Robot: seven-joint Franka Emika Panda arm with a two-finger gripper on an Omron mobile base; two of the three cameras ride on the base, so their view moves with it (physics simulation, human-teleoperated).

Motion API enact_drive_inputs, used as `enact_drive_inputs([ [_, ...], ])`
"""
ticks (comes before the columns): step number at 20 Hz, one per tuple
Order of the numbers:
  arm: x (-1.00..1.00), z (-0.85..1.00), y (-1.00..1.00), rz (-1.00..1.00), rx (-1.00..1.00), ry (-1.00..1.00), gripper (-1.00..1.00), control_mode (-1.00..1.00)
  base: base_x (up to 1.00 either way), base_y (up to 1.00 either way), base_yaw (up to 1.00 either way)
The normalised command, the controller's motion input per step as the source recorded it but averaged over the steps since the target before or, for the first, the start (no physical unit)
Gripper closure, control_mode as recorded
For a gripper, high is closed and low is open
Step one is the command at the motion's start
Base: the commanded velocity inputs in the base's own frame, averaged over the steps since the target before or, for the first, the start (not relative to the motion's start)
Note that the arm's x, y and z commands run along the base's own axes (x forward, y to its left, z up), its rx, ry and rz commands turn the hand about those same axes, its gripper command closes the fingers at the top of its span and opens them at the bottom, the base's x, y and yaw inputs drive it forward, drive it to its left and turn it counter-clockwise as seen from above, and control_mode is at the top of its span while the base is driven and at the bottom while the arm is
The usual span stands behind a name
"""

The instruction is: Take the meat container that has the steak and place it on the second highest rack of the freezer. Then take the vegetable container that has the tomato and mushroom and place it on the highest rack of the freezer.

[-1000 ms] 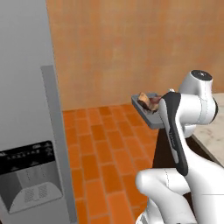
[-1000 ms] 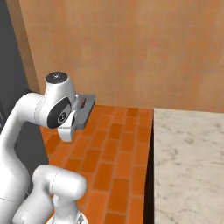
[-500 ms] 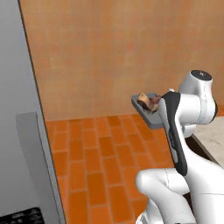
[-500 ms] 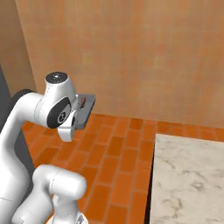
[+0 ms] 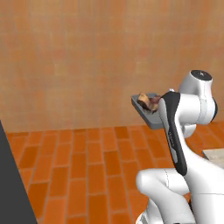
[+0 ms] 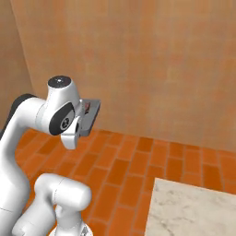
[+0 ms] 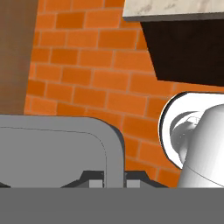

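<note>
White-marble counter corner [image 6: 193, 207] nearest, orange brick floor [image 5: 96, 162] past it. Two-finger gripper [image 7: 114, 178] clenched on rim of flat grey rectangular meat tray [image 5: 146, 114], held aloft (level), brown-tan steak lump [image 5: 148, 102] in it. Tan wall [image 5: 78, 57] behind.

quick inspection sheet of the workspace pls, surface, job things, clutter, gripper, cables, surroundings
surface: marble counter at the robot's right, its visible part bare
job's things: grey meat container held in the air, level, over the brick floor; steak lies in it
clutter: nothing seen
grippers: gripper shut on the container's rim
cables: nothing seen
surroundings: orange wall ahead; dark grey panel at the left edge of the left base view
</note>
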Motion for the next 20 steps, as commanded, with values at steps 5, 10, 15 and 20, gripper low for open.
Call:
enact_drive_inputs([
  [5, 0.00, 0.00, 0.00, 0.00, 0.00, 0.00, 1.00, 1.00, 0.49, -0.52, 0.32],
  [10, 0.00, 0.00, 0.00, 0.00, 0.00, 0.00, 1.00, 1.00, 0.00, -0.45, 0.76],
  [15, 0.00, 0.00, 0.00, 0.00, 0.00, 0.00, 1.00, 1.00, 0.00, -0.40, 0.83],
  [20, 0.00, 0.00, 0.00, 0.00, 0.00, 0.00, 1.00, 1.00, 0.00, -0.39, 0.83],
])
